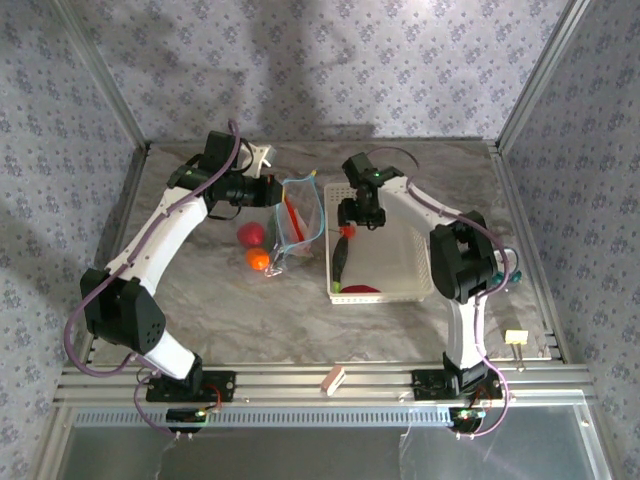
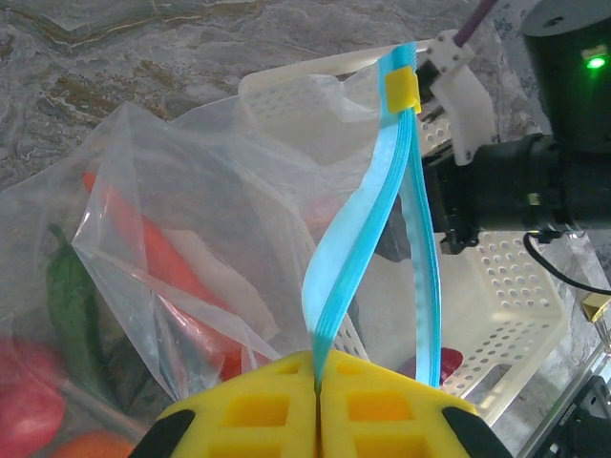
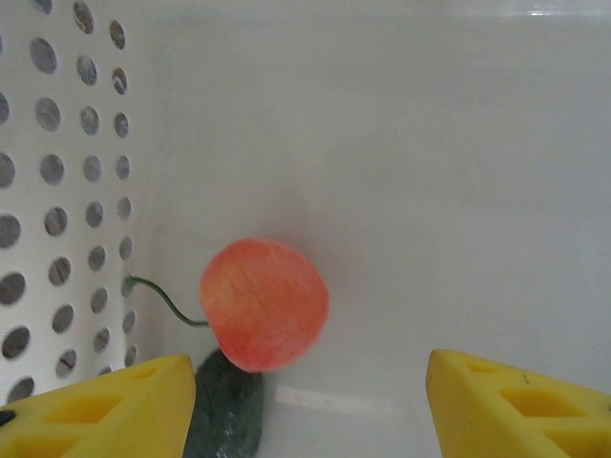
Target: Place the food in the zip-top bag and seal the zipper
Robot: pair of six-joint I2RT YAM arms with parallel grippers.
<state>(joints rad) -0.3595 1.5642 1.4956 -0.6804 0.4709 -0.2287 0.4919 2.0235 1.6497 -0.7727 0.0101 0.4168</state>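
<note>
Blue zipper (image 2: 363,229), pinched tight between the shut yellow pads of the left gripper (image 2: 317,386). Runs up and away from that gripper to a small yellow slider (image 2: 402,88). Clear zip-top bag (image 2: 172,191) hanging just beside the gripper, mouth open, a red chili (image 2: 158,253) inside. Near the same gripper, inside the bag: a red tomato (image 1: 250,234) and an orange (image 1: 259,259), side by side.

Right gripper (image 3: 315,410) down inside the white basket (image 3: 57,191), pads wide apart, holding nothing. Just ahead of it, in line with the gap between the pads: a round red food piece (image 3: 265,303) with a thin green stem. Dark green piece (image 3: 224,410) right by one pad, close against the red one.
</note>
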